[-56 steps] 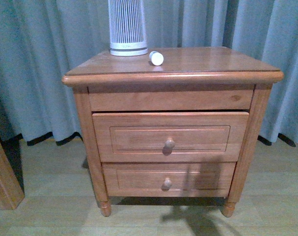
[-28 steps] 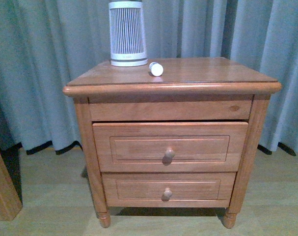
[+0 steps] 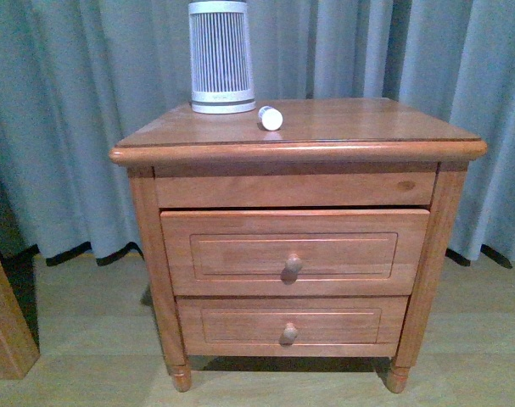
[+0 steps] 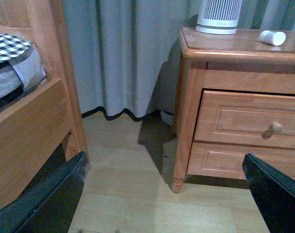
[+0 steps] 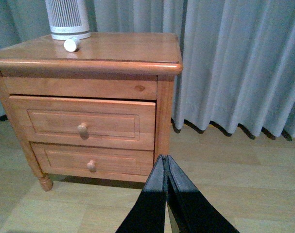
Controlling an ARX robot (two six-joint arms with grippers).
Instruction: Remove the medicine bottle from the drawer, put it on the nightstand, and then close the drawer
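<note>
Front view: the nightstand (image 3: 298, 136) stands against grey-blue curtains (image 3: 87, 102), with the medicine bottle (image 3: 271, 118) lying on its side on the top, just beside the base of a tall white ribbed cylinder (image 3: 221, 56). The drawer (image 3: 294, 252), the upper of the two, stands out a little from the cabinet front; the lower drawer (image 3: 289, 325) sits flush. Neither arm appears here.

Left wrist view: the left end effector (image 4: 162, 191) is spread wide, its two dark fingers (image 4: 50, 196) far apart over the pale wooden floor (image 4: 132, 194), holding nothing. A wooden bed frame (image 4: 35, 111) with checked bedding (image 4: 11, 48) stands across the floor from the nightstand (image 4: 186, 126), and the medicine bottle (image 4: 272, 37) rests on the nightstand's top near the ribbed cylinder (image 4: 219, 17).

Right wrist view: the right end effector (image 5: 165, 165) is pressed together, fingers (image 5: 149, 204) meeting at the tips, empty, well apart from the nightstand (image 5: 164, 121). The medicine bottle (image 5: 71, 44) lies on top; the drawer (image 5: 84, 122) stands slightly proud.
</note>
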